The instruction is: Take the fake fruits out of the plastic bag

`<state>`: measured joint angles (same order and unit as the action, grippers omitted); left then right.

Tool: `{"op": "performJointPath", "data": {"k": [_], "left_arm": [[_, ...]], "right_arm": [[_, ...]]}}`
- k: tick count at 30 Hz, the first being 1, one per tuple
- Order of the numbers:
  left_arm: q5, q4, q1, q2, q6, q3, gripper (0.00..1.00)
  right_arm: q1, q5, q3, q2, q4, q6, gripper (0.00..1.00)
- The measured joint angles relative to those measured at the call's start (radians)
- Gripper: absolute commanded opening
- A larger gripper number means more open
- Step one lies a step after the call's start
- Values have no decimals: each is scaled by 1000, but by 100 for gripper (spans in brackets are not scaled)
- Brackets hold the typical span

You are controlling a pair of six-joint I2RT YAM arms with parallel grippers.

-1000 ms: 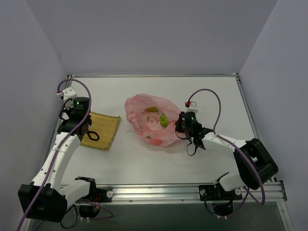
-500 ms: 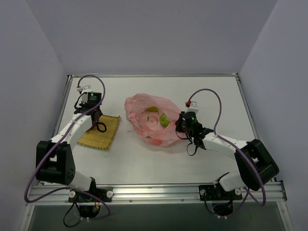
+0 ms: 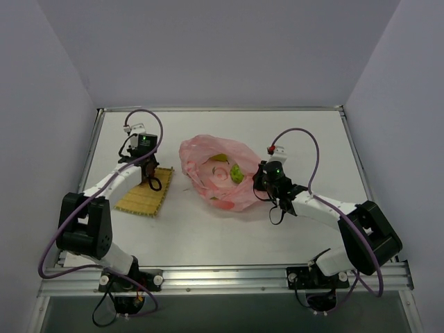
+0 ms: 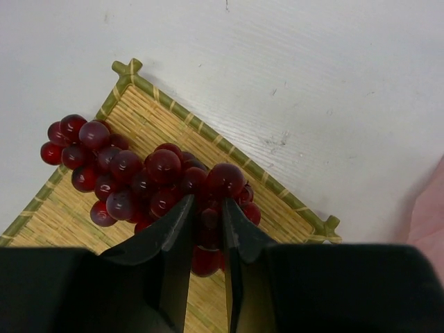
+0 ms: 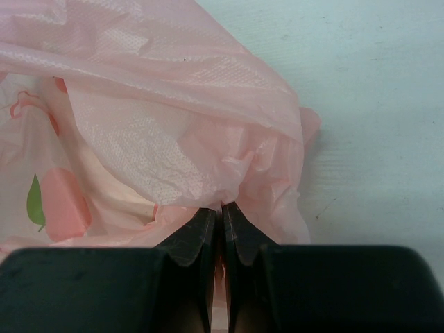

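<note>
From above, a thin, crinkly, translucent pink plastic bag [image 3: 200, 154] lies at the middle of the white table [image 3: 298, 132]. Small yellow-green fruit pieces [image 3: 236, 173] show inside its open mouth. At the bag's 9 o'clock, apart from it, lies a flat yellow woven straw mat [image 3: 139, 200]. The left gripper [image 3: 150, 182] is over the mat's 12 o'clock edge, and the right gripper [image 3: 262, 184] is at the bag's 4 o'clock edge.

In the left wrist view, the fingers stand almost together, just opening over grapes at the 5 o'clock end of a dark red plastic grape bunch [image 4: 132, 177]. The bunch spreads toward 10 o'clock across the mat, its farthest grapes over bare table. It is hard to tell whether it rests on the mat or hangs just above it.

In the right wrist view, the fingers are pressed together on a pinched fold of the bag. Pink film fills the frame from 9 to 12 o'clock, and bare table lies at 2 o'clock.
</note>
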<state>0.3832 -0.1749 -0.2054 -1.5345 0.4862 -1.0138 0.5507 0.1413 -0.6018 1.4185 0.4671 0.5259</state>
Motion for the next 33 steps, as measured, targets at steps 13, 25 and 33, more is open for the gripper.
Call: {"op": "performJointPath", "data": {"k": [13,25,33], "left_arm": [[-4,12,-31,144,97,118,59],[-19,-19,-428,501,158,160,42],[17,42,-745,328,185,123,41]], "right_arm": [[0,0,0,0,0,0,3],[0,1,5,-6,0,0,3],[0,56,13,-30,-7,2,3]]}}
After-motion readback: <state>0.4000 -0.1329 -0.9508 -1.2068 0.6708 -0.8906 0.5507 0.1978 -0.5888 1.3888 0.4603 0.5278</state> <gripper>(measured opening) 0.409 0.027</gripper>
